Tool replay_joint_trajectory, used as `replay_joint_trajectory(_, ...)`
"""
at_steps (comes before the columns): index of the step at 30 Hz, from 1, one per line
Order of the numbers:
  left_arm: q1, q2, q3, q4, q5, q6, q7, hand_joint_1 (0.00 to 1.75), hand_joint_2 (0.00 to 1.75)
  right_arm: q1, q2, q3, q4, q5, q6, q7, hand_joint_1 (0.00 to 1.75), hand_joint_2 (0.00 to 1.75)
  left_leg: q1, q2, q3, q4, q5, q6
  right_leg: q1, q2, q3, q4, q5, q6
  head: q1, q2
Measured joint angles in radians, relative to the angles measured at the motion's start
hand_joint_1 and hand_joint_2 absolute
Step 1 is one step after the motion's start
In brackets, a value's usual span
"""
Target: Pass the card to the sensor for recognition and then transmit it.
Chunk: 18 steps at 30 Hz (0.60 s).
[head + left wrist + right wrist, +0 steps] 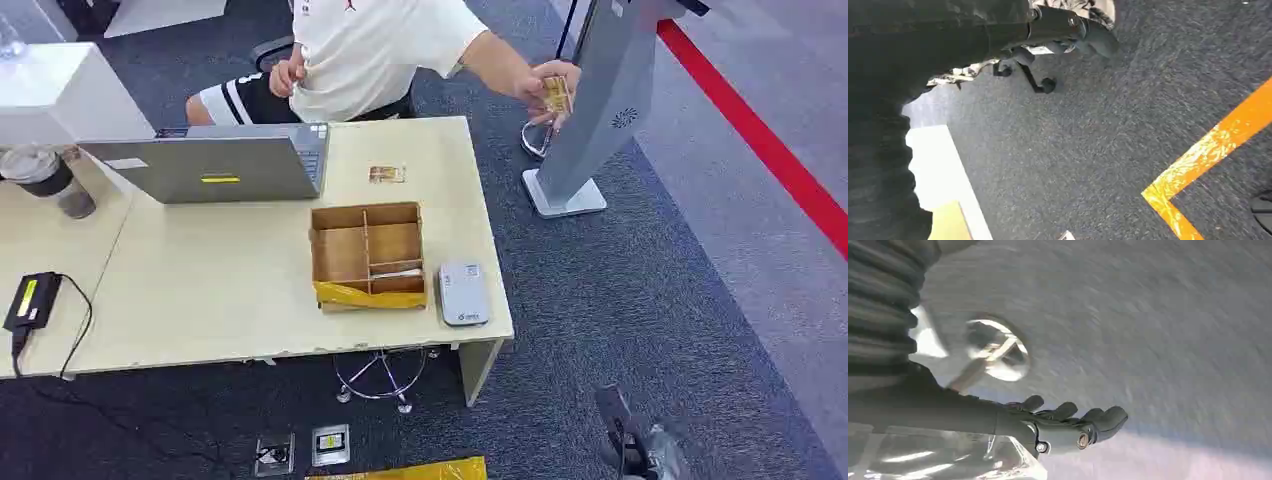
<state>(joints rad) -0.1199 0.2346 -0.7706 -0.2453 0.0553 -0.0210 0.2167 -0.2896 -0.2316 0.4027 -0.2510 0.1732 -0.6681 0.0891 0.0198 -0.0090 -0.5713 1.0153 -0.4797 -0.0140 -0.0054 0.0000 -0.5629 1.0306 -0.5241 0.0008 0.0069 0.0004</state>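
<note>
One beige table (230,290) on grey carpet (620,300); right hand (1068,422) empty, fingers apart.

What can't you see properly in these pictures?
- The card on the table: too small in the head view to read its print.
- The person: cut off by the head view's top edge.
- The card in the person's hand: partly hidden by fingers.
- The carpet: blurred in the right wrist view.
- The left hand: dark, its fingers unclear.
</note>
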Motion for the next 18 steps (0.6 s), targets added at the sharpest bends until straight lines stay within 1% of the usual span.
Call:
replay_joint_trajectory(1, 0.000, 0.001, 0.000, 0.000, 0.005, -0.001, 0.006, 0.00, 1.75, -0.013, -0.012, -0.024, -0.007, 0.021, -0.015, -0.028, 0.00, 1.75, 0.000, 0.000, 0.000, 0.000, 0.000, 0.000, 0.000, 0.000, 0.000, 0.000, 0.000, 0.000, 0.000, 0.000)
replay_joint_trajectory(3, 0.001, 0.002, 0.000, 0.000, 0.014, -0.002, 0.016, 0.00, 1.75, -0.043, -0.031, -0.094, -0.031, 0.133, -0.025, -0.073, 0.00, 1.75, 0.000, 0.000, 0.000, 0.000, 0.000, 0.000, 0.000, 0.000, 0.000, 0.000, 0.000, 0.000, 0.000, 0.000)
replay_joint_trajectory(5, 0.001, 0.002, 0.001, 0.000, 0.022, -0.002, 0.022, 0.00, 1.75, -0.074, -0.038, -0.198, -0.077, 0.249, -0.028, -0.113, 0.00, 1.75, 0.000, 0.000, 0.000, 0.000, 0.000, 0.000, 0.000, 0.000, 0.000, 0.000, 0.000, 0.000, 0.000, 0.000)
replay_joint_trajectory(7, 0.001, 0.002, 0.002, 0.000, 0.026, -0.001, 0.025, 0.00, 1.75, -0.097, -0.040, -0.285, -0.127, 0.301, -0.028, -0.138, 0.00, 1.75, 0.000, -0.002, 0.000, 0.000, 0.001, 0.002, 0.000, -0.001, 0.000, 0.000, 0.000, 0.000, 0.000, 0.000)
replay_joint_trajectory(9, 0.002, 0.002, 0.006, 0.000, 0.026, -0.001, 0.025, 0.00, 1.75, -0.112, -0.041, -0.358, -0.174, 0.325, -0.029, -0.157, 0.00, 1.75, 0.000, -0.005, 0.000, 0.000, 0.001, 0.002, 0.000, -0.004, 0.001, 0.000, 0.000, 0.000, 0.000, 0.000)
replay_joint_trajectory(12, 0.003, 0.006, 0.007, 0.000, 0.026, -0.002, 0.026, 0.00, 1.75, -0.122, -0.041, -0.459, -0.260, 0.336, -0.029, -0.169, 0.00, 1.75, 0.000, -0.005, 0.000, 0.000, 0.001, 0.002, 0.000, -0.005, 0.001, 0.000, 0.000, 0.000, 0.000, 0.000)
replay_joint_trajectory(15, 0.003, 0.008, 0.008, 0.000, 0.026, -0.003, 0.026, 0.00, 1.75, -0.118, -0.038, -0.538, -0.351, 0.325, -0.029, -0.210, 0.00, 1.75, 0.000, -0.005, -0.001, 0.000, 0.001, 0.002, 0.000, -0.005, 0.001, 0.000, 0.000, 0.000, 0.000, 0.000)
replay_joint_trajectory(16, 0.003, 0.008, 0.008, 0.000, 0.026, -0.005, 0.026, 0.00, 1.75, -0.113, -0.036, -0.560, -0.393, 0.320, -0.029, -0.215, 0.00, 1.75, 0.000, -0.005, -0.001, 0.000, 0.001, 0.002, 0.000, -0.005, 0.001, 0.000, 0.000, 0.000, 0.000, 0.000)
replay_joint_trajectory(18, 0.004, 0.010, 0.008, 0.000, 0.026, -0.008, 0.025, 0.00, 1.75, -0.100, -0.032, -0.595, -0.506, 0.324, -0.029, -0.175, 0.00, 1.75, 0.000, -0.006, -0.001, 0.000, 0.002, 0.002, 0.000, -0.005, 0.001, 0.000, 0.000, 0.000, 0.000, 0.000)
